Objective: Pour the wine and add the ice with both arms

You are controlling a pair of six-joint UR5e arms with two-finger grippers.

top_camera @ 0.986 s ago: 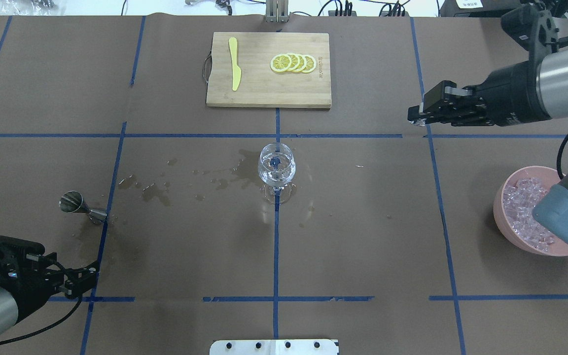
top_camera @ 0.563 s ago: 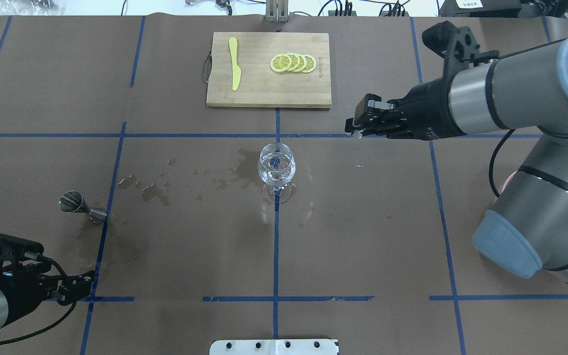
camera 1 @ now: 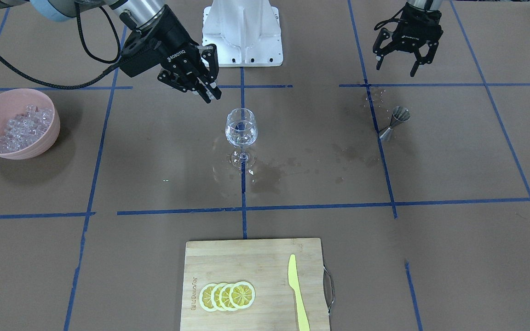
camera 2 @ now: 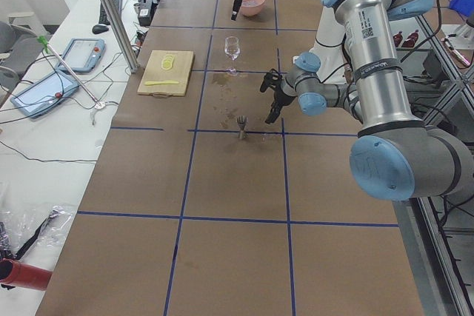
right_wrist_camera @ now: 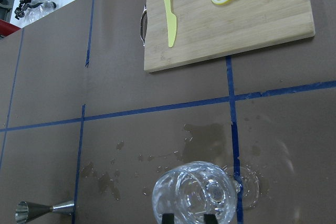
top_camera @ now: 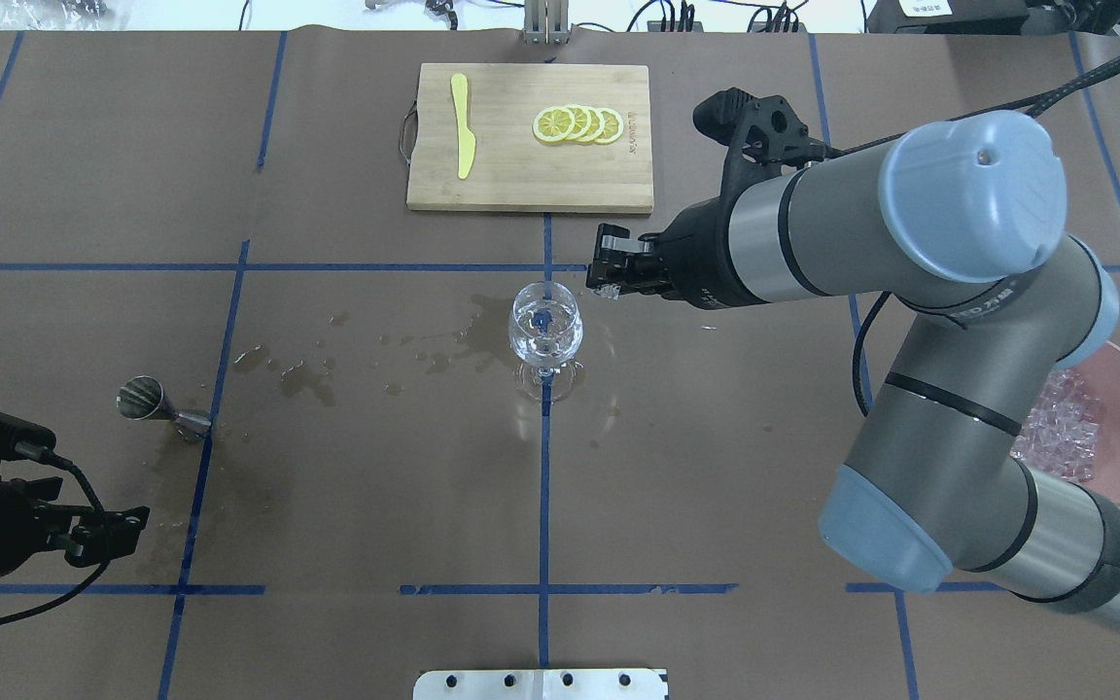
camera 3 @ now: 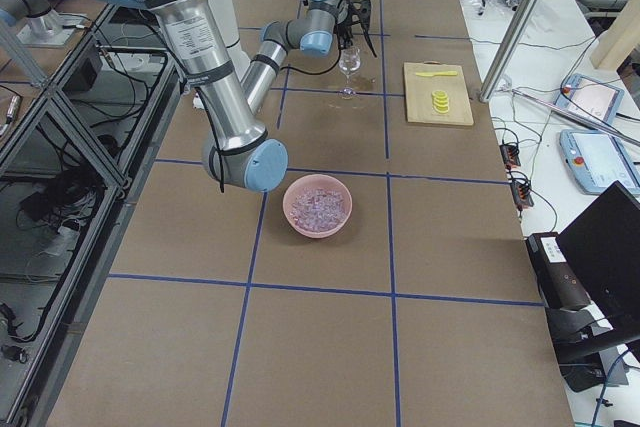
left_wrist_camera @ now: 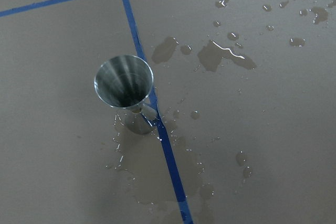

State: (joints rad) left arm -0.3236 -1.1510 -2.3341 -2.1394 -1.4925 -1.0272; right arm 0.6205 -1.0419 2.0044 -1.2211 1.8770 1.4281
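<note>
Wine glass [top_camera: 544,326] stands just beside the right fingers [top_camera: 605,280], not touching.

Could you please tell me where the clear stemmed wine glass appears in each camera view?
Front-facing: the clear stemmed wine glass stands at centre, above the rectangular bamboo cutting board.
Overhead: centre, below the board.
Exterior left: upper middle, right of the board.
Exterior right: upper middle, left of the board.
Left wrist: not in it.
Right wrist: bottom edge, below the board.
Shared landmark: the board.
</note>
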